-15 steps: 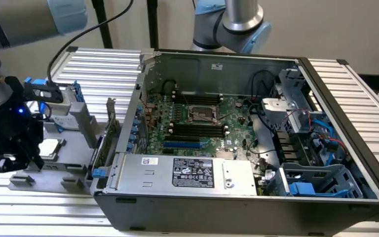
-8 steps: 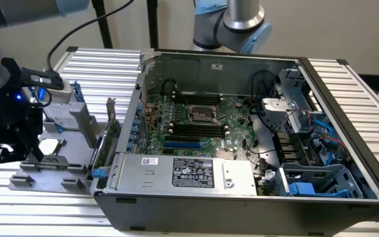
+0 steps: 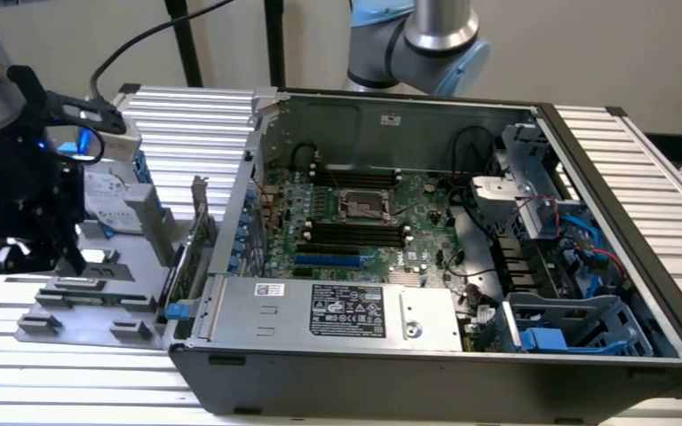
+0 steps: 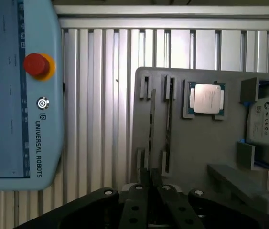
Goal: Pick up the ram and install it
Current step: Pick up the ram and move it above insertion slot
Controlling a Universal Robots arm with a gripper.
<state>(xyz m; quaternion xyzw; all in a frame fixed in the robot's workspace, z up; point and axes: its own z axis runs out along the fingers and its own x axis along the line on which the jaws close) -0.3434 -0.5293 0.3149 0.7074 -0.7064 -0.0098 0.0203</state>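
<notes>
One thin stick stands on edge in the grey tray (image 4: 196,143); another is held up in the gripper. We take the one farther from the processor (image 4: 207,98) as the ram (image 4: 152,133); the other stick (image 4: 169,124) is just beside it.

Step in hand: the pick. The ram is already lifted from its slot.

The gripper (image 4: 151,179) sits at the ram's near end, jaws drawn narrow; we judge them pinched on the board's edge.

The tray lies at the lower left of the exterior view, beside the open case (image 3: 436,390). The black memory slots (image 3: 353,232) lie mid-frame.

The next move calls for a carry to the open case.
</notes>
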